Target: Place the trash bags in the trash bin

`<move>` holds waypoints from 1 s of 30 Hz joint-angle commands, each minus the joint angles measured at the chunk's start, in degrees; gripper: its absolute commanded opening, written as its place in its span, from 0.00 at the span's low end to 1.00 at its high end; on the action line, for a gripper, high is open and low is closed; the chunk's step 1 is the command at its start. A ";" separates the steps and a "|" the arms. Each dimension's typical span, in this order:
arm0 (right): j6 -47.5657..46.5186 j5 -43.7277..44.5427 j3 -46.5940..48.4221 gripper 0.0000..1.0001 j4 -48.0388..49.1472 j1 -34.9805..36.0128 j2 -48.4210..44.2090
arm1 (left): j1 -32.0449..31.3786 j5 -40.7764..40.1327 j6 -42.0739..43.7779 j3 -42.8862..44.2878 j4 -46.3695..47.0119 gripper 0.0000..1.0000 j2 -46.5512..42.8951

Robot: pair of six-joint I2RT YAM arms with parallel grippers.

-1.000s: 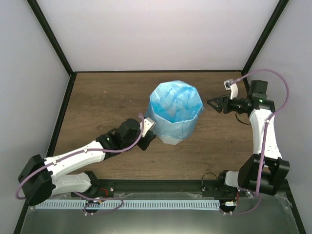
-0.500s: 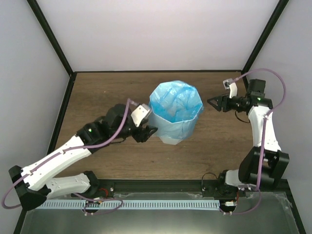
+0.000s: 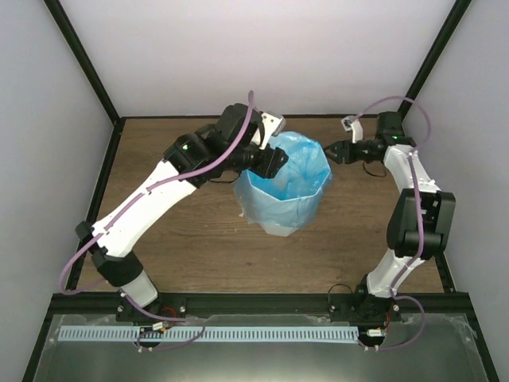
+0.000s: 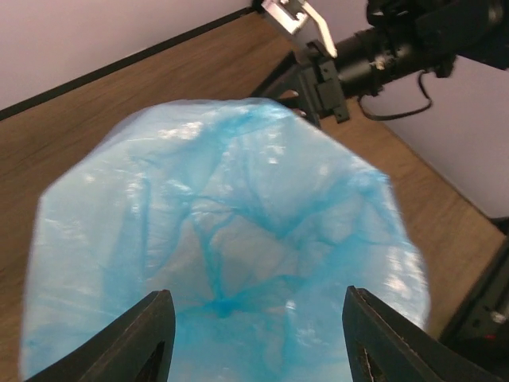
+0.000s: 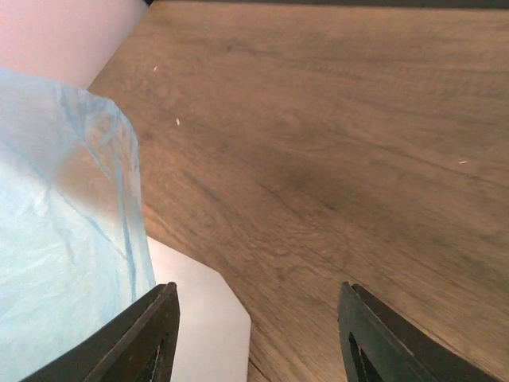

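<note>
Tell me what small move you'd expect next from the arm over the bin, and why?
Probably lower the left fingers a little into the trash bag, to press the film down. The bag already lines the trash bin, with its edge folded over the rim. The film inside looks bunched and wrinkled, though, and the open fingers hang right above the mouth.

Bright even light, soft shadows, wrist views blurred up close

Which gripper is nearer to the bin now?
Left. The left gripper hovers open over the left rim of the bin, above the blue bag lining it. The right gripper sits just outside the right rim, beside the bin.
</note>
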 commanded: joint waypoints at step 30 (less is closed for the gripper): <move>-4.20 9.09 -15.90 0.54 0.65 17.87 -11.12 | 2.67 5.56 5.40 -7.99 -6.20 0.48 -2.07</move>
